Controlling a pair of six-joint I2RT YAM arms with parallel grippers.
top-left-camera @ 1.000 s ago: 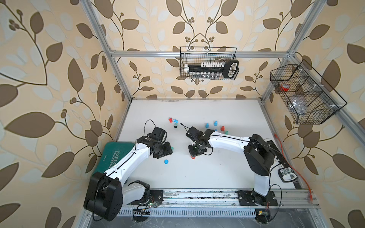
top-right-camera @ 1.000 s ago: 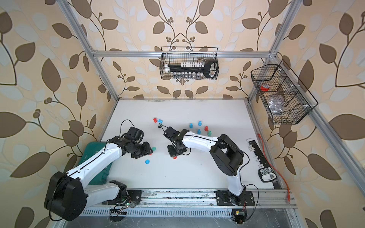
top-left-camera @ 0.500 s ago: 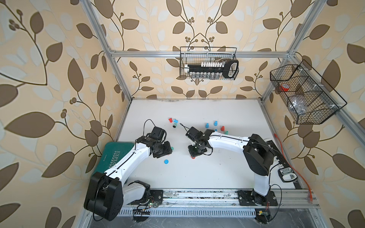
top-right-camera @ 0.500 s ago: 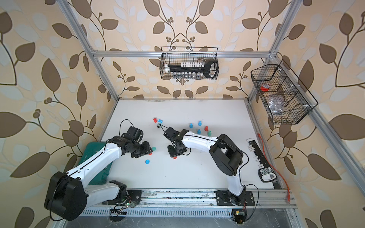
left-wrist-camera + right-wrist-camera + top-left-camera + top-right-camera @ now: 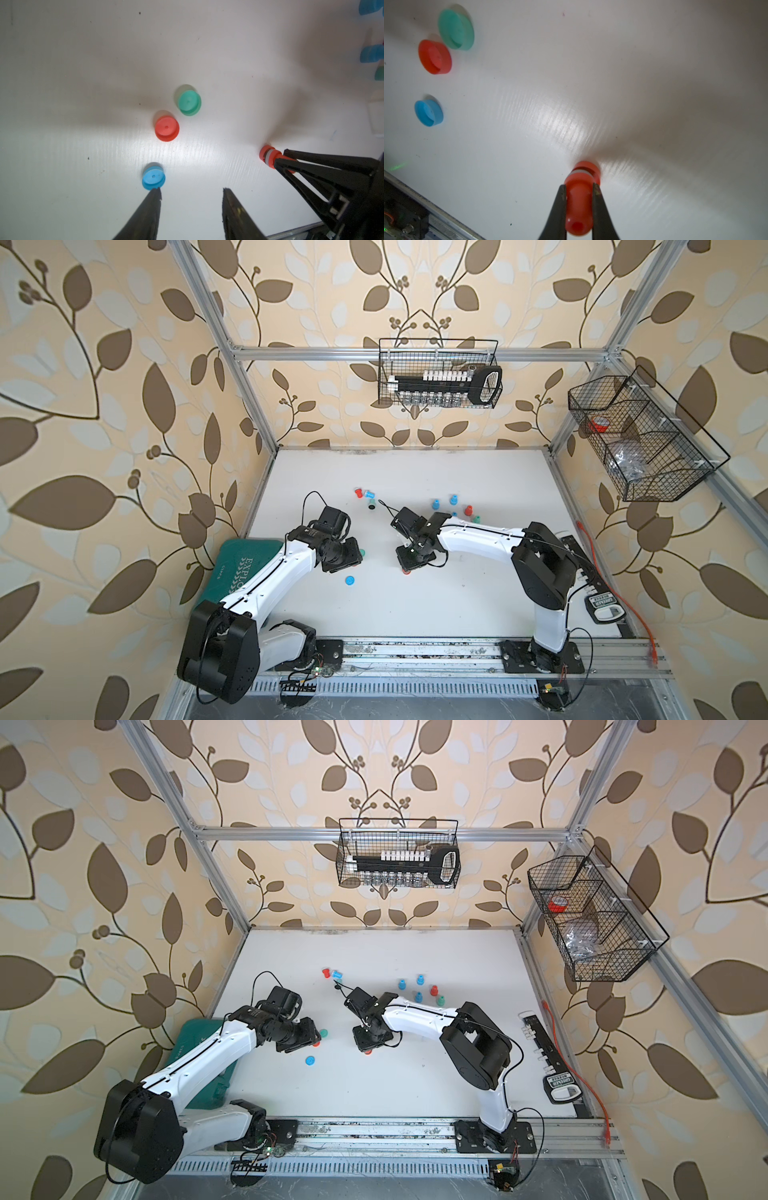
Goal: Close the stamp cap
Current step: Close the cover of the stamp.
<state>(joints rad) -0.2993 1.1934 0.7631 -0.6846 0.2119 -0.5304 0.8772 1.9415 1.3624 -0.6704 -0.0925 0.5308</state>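
My right gripper (image 5: 579,185) is shut on the handle of a red stamp (image 5: 578,207) and holds it upright on the white table (image 5: 415,614). Its lower end shows a white band and a red ring (image 5: 586,168) against the table. Three loose caps lie to the left of it: a red cap (image 5: 166,128), a green cap (image 5: 189,102) and a blue cap (image 5: 153,178). My left gripper (image 5: 191,189) hovers open and empty over the table, one fingertip at the blue cap's edge. In both top views the left gripper (image 5: 347,558) hides the red cap partly.
Several more stamps (image 5: 453,500) stand at the back behind the right arm, and three lie on their sides (image 5: 363,492) further left. A green pad (image 5: 245,564) lies under the left arm. Wire baskets (image 5: 438,379) hang on the walls.
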